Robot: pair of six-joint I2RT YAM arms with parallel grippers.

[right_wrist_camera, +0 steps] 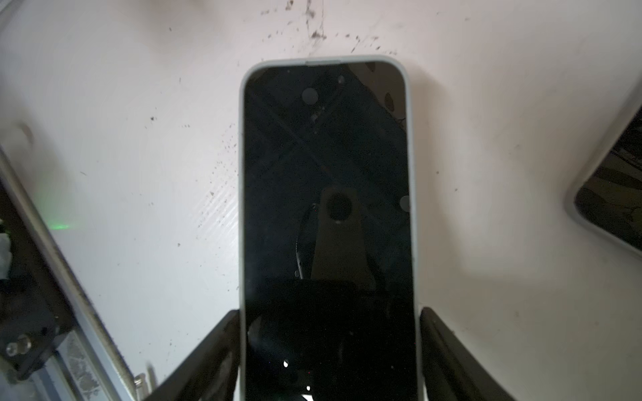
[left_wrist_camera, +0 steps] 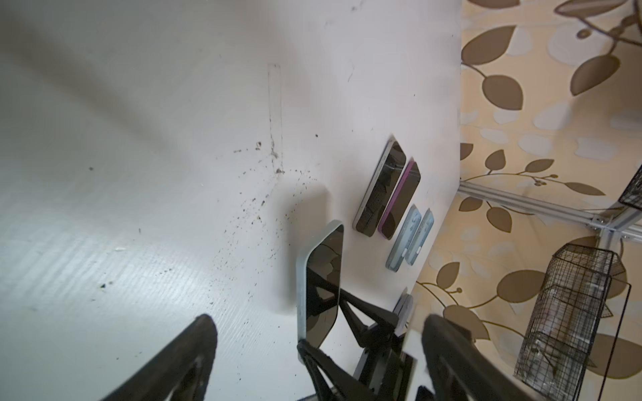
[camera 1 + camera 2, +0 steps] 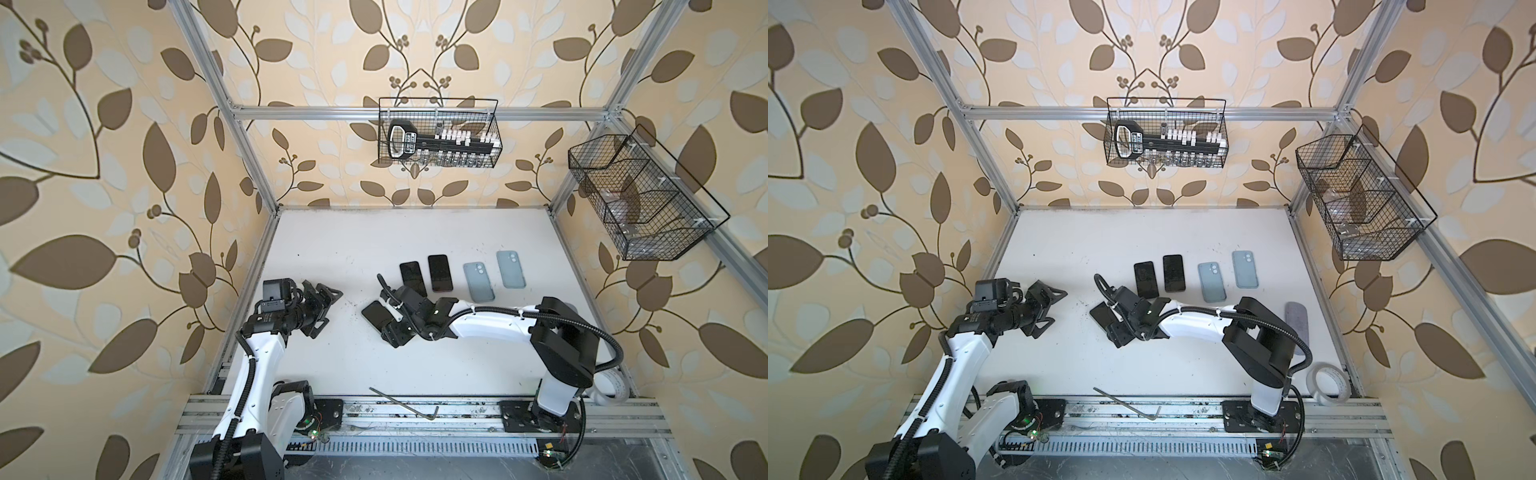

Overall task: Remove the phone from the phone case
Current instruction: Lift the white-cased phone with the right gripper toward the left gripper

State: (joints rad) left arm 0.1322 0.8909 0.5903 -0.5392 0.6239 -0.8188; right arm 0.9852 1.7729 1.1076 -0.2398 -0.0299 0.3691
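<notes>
Clamping the cased phone [image 1: 328, 208] by its long sides, right fingers [image 1: 219, 357] hold it between them; left fingers [image 2: 194, 354] gape wide nearby. Rigid, slick glass, rim probably pliable: I'd peel at the corner farthest from the right fingers

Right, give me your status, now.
Left gripper open, off to the side. Right gripper closed on the cased phone, fingers on both long edges. Phone not yet out. Other phones and blue cases lie apart, nothing blocking.

No legible text, apparently.
</notes>
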